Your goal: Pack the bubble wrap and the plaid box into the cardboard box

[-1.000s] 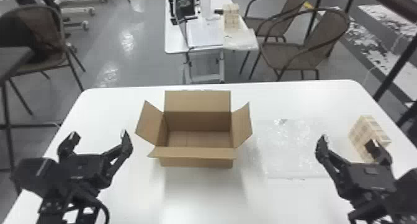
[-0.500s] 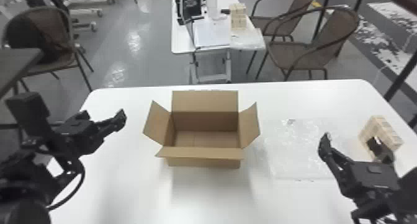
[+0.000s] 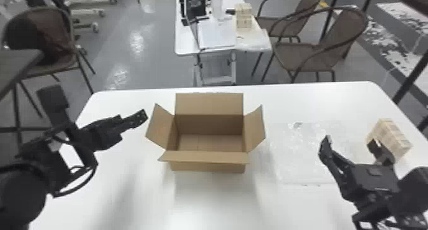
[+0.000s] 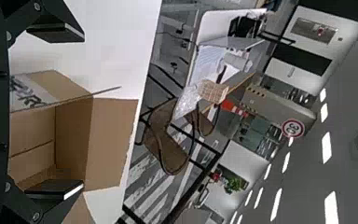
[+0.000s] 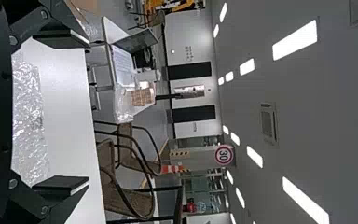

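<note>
Ready on the table (image 3: pixel 207 207), top spread wide: cardboard box (image 3: pixel 208 167), empty. Lying flat near its right flap (image 3: pixel 255 127): bubble wrap (image 3: pixel 296 168). Beyond, toward the table's right edge: plaid box (image 3: pixel 390 135), partly hidden behind the right tool (image 5: pixel 72 113). Open, gripping nothing, like the left tool (image 4: pixel 70 113) near the left flap (image 3: pixel 160 127). Apparently nothing packed. Could drag or bunch the thin wrap by sweeping low toward the plaid box. Might snag the right flap and shove the cardboard box from lifting too little, or leave wrap poking out from loose folding.
</note>
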Motion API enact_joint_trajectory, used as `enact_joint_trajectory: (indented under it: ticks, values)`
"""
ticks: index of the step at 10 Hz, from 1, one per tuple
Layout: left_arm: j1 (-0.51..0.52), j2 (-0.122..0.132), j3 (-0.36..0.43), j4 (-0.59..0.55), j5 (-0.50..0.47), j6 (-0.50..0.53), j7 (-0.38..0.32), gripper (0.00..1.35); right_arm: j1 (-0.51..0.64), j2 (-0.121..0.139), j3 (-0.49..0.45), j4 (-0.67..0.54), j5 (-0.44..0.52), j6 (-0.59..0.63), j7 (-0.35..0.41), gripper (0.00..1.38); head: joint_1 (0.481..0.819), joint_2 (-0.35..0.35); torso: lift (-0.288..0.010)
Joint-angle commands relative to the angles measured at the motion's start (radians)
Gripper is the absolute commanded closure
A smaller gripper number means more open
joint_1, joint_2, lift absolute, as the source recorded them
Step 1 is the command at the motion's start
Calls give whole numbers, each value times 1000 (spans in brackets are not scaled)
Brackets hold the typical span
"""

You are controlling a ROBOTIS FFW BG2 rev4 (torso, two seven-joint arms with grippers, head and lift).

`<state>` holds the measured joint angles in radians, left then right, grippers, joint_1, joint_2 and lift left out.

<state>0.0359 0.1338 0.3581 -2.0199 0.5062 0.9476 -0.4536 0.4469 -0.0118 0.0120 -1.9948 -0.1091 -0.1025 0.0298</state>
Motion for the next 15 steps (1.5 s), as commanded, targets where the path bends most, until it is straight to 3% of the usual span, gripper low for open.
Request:
enact_joint_trajectory:
  ticks: [1,8,13,14,15]
  values:
    - [-31,9,-44,61,60,11,0,185,-5,-8,8,4,-4,1,-1,245,695,48,-100]
    - [-159,132,-206,230,0,-6,-53,186,-20,-40,33,19,-35,1,1,245,695,10,-100]
    - [-163,148,-219,271,-1,16,-54,229,-17,-48,34,27,-49,1,19,245,695,6,-100]
    - [-163,148,-215,279,-5,22,-54,519,-17,-48,34,30,-52,1,21,245,695,12,-100]
    - [-163,148,-214,283,-8,36,-51,981,-16,-48,34,31,-57,1,22,245,695,14,-100]
